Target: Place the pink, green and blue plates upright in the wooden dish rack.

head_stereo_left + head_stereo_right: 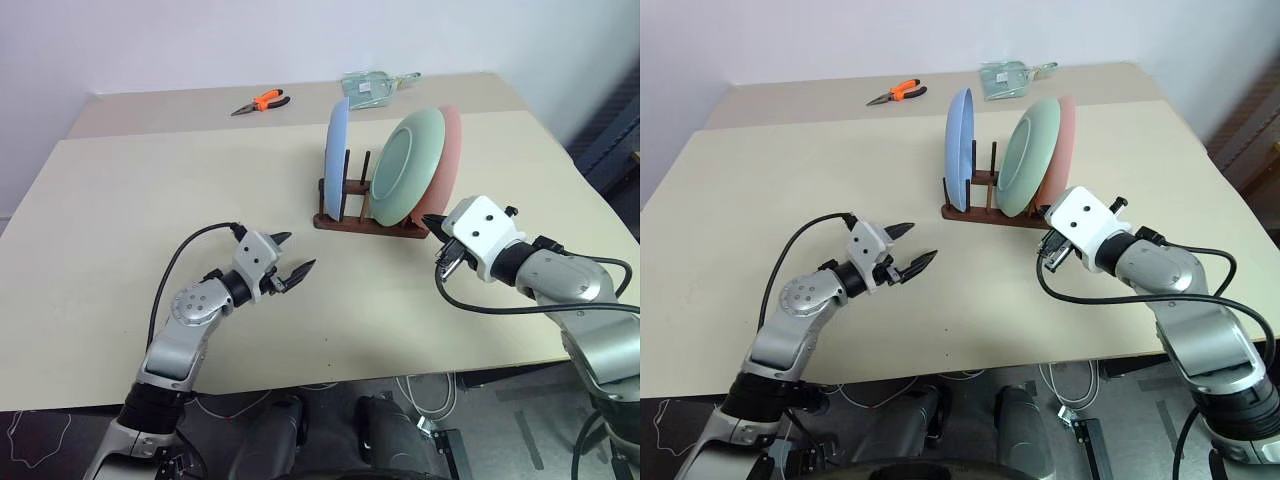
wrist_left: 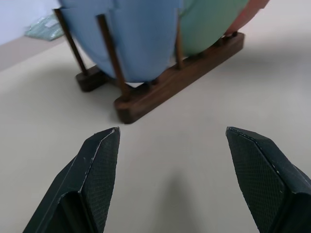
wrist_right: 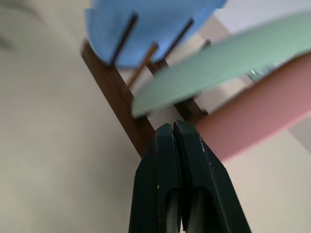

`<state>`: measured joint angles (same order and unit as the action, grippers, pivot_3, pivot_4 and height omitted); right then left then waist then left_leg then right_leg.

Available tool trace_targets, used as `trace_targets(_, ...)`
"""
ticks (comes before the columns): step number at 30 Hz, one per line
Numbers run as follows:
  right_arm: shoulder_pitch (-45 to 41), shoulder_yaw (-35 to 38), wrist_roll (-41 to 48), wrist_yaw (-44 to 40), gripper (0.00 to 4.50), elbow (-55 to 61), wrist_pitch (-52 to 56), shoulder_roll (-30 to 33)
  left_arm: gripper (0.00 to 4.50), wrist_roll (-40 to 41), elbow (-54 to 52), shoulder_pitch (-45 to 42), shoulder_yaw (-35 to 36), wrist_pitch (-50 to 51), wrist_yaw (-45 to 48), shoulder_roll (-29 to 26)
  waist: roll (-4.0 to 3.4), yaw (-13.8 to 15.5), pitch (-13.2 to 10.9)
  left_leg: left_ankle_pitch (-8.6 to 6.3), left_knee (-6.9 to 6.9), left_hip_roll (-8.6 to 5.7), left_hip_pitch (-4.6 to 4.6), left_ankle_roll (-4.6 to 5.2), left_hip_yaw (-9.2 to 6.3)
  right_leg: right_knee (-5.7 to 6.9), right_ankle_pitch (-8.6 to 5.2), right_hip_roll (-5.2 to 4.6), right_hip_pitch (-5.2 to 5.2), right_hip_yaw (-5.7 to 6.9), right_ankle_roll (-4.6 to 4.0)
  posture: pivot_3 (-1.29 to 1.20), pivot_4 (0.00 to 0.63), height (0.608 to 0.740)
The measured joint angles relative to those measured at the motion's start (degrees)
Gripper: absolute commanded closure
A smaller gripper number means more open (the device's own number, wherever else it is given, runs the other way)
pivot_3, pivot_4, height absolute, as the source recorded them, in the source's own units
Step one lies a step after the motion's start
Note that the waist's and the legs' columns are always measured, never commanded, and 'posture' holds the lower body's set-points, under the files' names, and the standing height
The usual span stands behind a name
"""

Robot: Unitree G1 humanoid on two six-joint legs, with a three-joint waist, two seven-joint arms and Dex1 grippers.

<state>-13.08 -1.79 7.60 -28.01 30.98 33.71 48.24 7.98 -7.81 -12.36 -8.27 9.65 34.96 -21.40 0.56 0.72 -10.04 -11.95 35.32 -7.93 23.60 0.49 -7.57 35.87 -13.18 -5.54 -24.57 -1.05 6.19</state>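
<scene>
1. The table [image 1: 150, 200] is wide and pale, and the wooden dish rack [image 1: 345, 222] stands toward its far side, between the two arms and closer to the right one
2. All three plates stand on edge in the rack: the blue plate [image 1: 337, 150] upright at the left end, the green plate [image 1: 405, 165] leaning at the right end, and the pink plate [image 1: 452, 150] close behind the green one, apparently resting against it
3. The right gripper [image 3: 174, 127] sits just beside the right end of the rack, below the rim of the pink plate, with its fingers pressed together and nothing between them
4. The left gripper [image 1: 287, 268] hovers over bare table, well apart from the rack, its fingers spread and empty
5. Orange-handled pliers [image 1: 262, 101] and a clear packet [image 1: 372, 87] lie at the far edge, away from the work
6. Judgement: the placing does not look done, so the step in hand is setting the leaning pair right; the next move calls for nudging the green plate upright with the shut right gripper, and perhaps checking that green and pink sit in slots of their own, which the views do not settle
</scene>
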Motion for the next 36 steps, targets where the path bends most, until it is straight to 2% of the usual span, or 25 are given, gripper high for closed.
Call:
trace_targets(6,-3.2,-2.2,-4.6,0.4,4.47,-3.8,-2.2,-1.9,0.91,0.0,-1.4,0.7,-0.2,0.3,-0.2,0.4,0.01,0.0,0.0,0.0,0.01,0.0,0.0,0.0,0.0,0.0,0.01,0.0,0.0,0.01,0.01,0.0,0.15,0.719)
trace_targets(14,-9.6,-4.5,-6.4,-0.8,4.47,-5.2,-2.7,-5.9,0.91,-0.1,-2.6,2.5,-0.4,1.2,-1.2,0.8,0.01,0.0,0.0,0.0,0.01,0.0,-0.01,0.0,-0.01,0.02,0.04,0.02,0.0,0.01,0.07,0.0,0.15,0.719)
trace_targets(27,-10.1,-4.0,-7.4,-3.3,4.47,-5.0,-3.2,-6.4,0.91,-0.5,-2.6,2.7,-1.2,1.2,-2.2,1.4,0.01,0.1,0.0,0.0,0.02,-0.01,-0.01,0.0,-0.02,0.03,0.05,0.02,0.0,0.02,0.08,0.0,0.15,0.719)
trace_targets(31,-4.4,5.0,-3.5,-8.0,4.47,-2.2,-5.1,-2.6,0.91,-0.5,-2.2,2.6,-1.0,1.2,-2.3,0.8,0.02,0.7,0.0,-0.02,0.04,-0.03,0.0,0.03,-0.03,-0.02,0.04,0.0,0.04,0.06,0.12,0.0,0.15,0.719)
trace_targets(36,9.7,21.3,6.3,-16.7,4.47,1.4,-2.9,-0.5,0.91,-0.7,1.5,2.5,2.2,0.2,-2.4,-2.3,0.02,1.5,0.0,-0.04,0.03,0.0,-0.04,0.05,-0.04,-0.04,0.0,0.01,0.1,0.06,0.05,0.0,0.15,0.719)
